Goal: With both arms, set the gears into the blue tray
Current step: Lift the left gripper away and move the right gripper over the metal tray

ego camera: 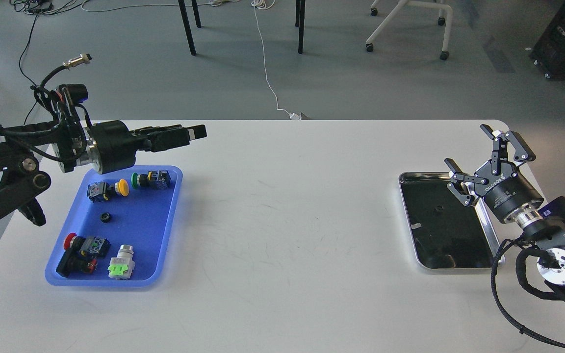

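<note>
One small black gear (105,217) lies loose on the floor of the blue tray (165,230) at the left, among push-button switches. My left gripper (195,132) is raised above the tray's far edge and points right. It is seen side-on, so its fingers overlap and I cannot make out a gap, and I see nothing in it. A second tiny gear (438,209) rests in the silver-rimmed black tray (488,235) at the right. My right gripper (465,145) hovers over that tray's far right corner, open and empty.
Several switches with yellow (122,187), green (136,180) and red (69,239) caps, plus a grey one (121,264), lie in the blue tray. Bare white table (287,220) spans between the trays. Chair legs and cables are on the floor beyond.
</note>
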